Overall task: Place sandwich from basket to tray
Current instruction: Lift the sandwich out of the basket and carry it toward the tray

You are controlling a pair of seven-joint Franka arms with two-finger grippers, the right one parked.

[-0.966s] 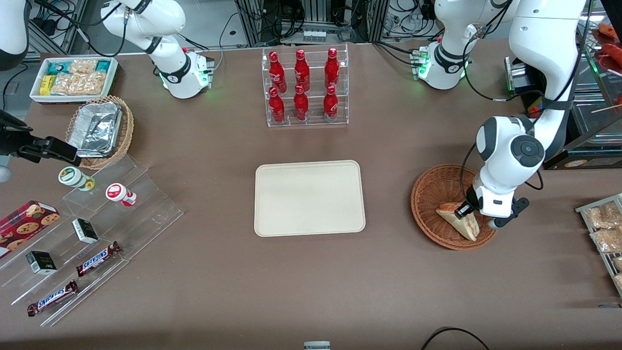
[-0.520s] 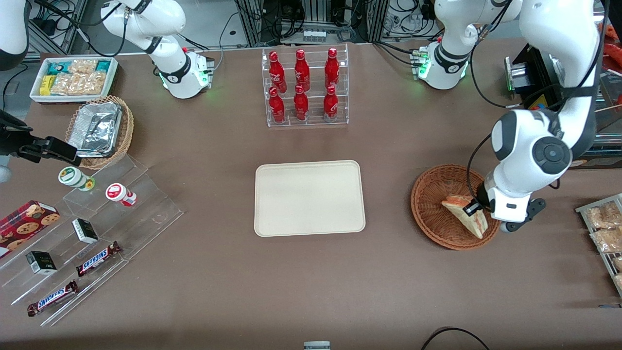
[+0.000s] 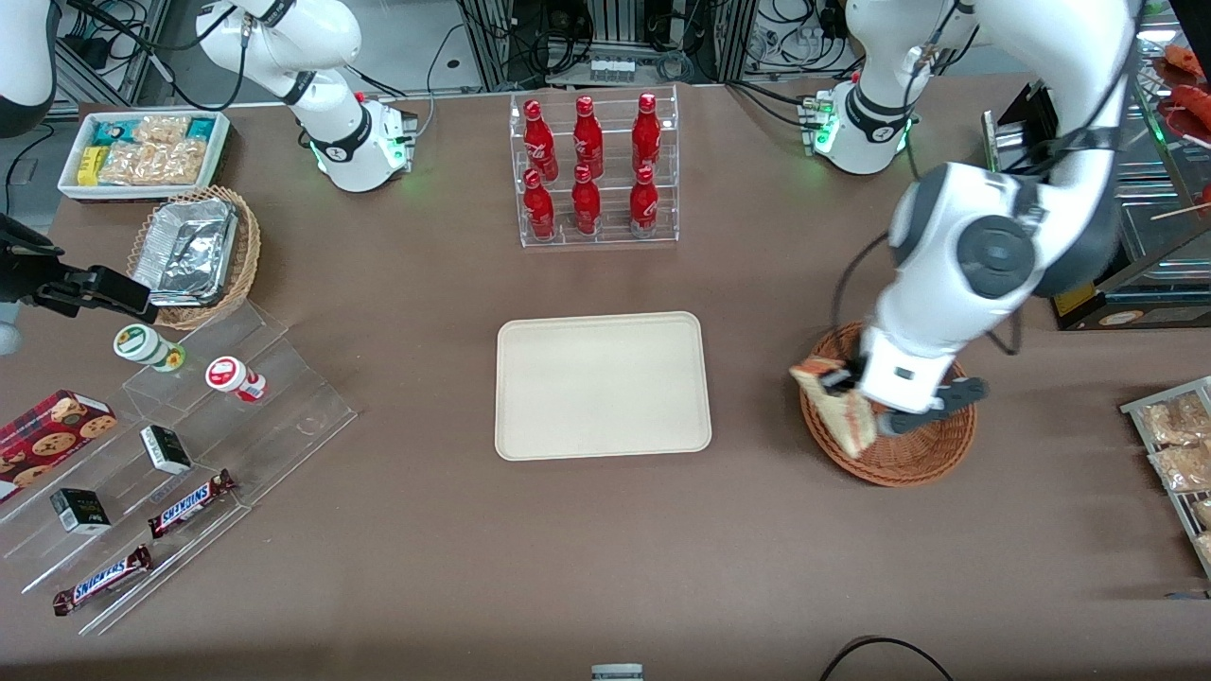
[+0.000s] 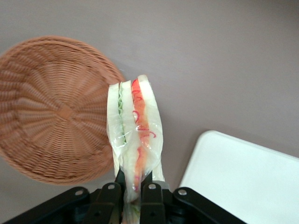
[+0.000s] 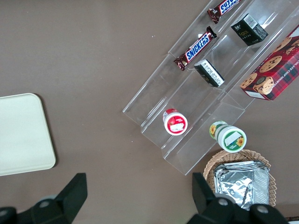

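Gripper point(image 3: 845, 381) point(image 4: 133, 186) clamped on the sandwich point(image 3: 836, 409) point(image 4: 134, 135), black fingers point(image 4: 112, 192) pinching the wedge at one end, cut edge with green and red-orange layers facing the wrist camera. Sandwich lifted clear, hanging from the gripper over the rim of the basket point(image 3: 908, 463) point(image 4: 51, 107) on the tray-ward edge, tip pointing toward the front camera. Basket off to one side of the gripper, nothing visible inside in the wrist view. Tray point(image 3: 602, 385) point(image 4: 243, 177) beside the gripper toward the parked arm's end, apart from the basket, with bare table point(image 3: 757, 378) between. Farther from the front camera than the tray, a clear rack of red bottles point(image 3: 590, 170).
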